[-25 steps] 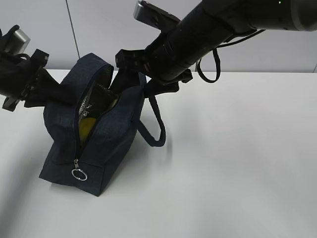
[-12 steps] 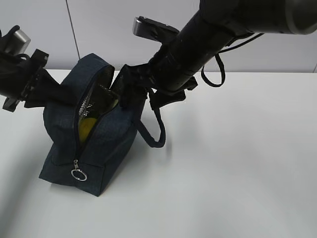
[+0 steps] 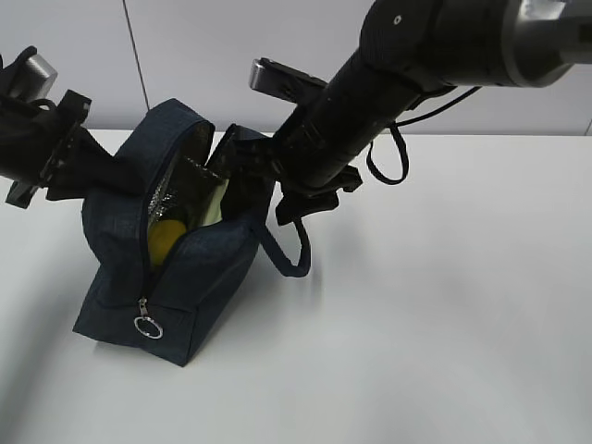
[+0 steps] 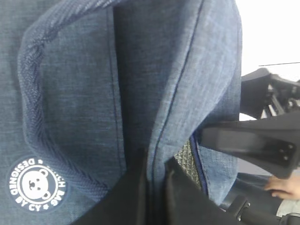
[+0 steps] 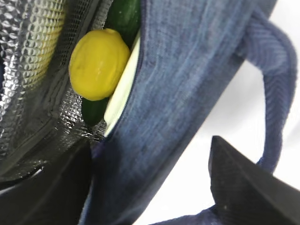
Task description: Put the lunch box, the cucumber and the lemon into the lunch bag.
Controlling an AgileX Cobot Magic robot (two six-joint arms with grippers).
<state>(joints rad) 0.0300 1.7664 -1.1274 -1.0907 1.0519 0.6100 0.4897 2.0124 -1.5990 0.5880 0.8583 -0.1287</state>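
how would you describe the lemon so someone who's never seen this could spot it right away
Find the dark navy lunch bag on the white table and look into its open top. The lemon lies against the silver lining, atop the dark green cucumber; it is the only bright yellow, rounded thing there.

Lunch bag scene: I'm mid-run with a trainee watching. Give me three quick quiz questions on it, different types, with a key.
1. True or false: the lemon lies inside the lunch bag.
2. Multiple choice: in the right wrist view, the cucumber is A) on the table, B) in the bag behind the lemon, C) held in a gripper.
3. Fill in: the left gripper pinches the bag's ____.

Key: 1 true. 2 B. 3 fabric edge beside the zipper opening.
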